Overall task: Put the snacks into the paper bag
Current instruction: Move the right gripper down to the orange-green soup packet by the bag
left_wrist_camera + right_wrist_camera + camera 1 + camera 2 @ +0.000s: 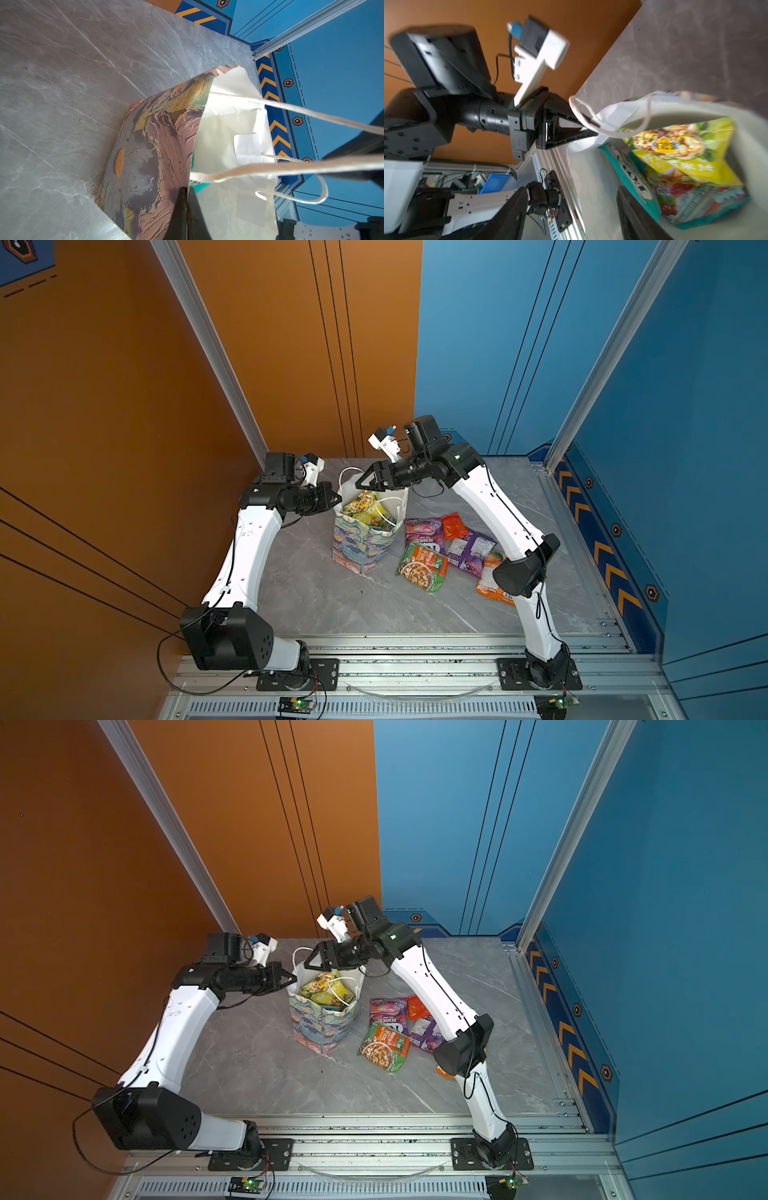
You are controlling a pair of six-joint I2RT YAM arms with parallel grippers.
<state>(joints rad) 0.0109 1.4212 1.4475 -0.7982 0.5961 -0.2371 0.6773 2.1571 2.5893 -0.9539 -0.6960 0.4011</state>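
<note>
Left pincer (336,501) clamped the bag (361,547) rim; right pincer (368,484) stood apart, bag mouth just below. Packets (424,568) looked light, slippery: pinch an edge.

The left arm (245,547) is rising from its base and bending at the elbow, its wrist lying roughly level. The left gripper (336,501) is pinching the rim of the paper bag (357,543) between closed fingers (182,207). The right arm (498,510) is arching higher and leaning inward, its wrist tipping downward. The right gripper (365,483) is hovering over the bag's mouth, its fingers (631,207) standing apart and gripping nothing.
</note>
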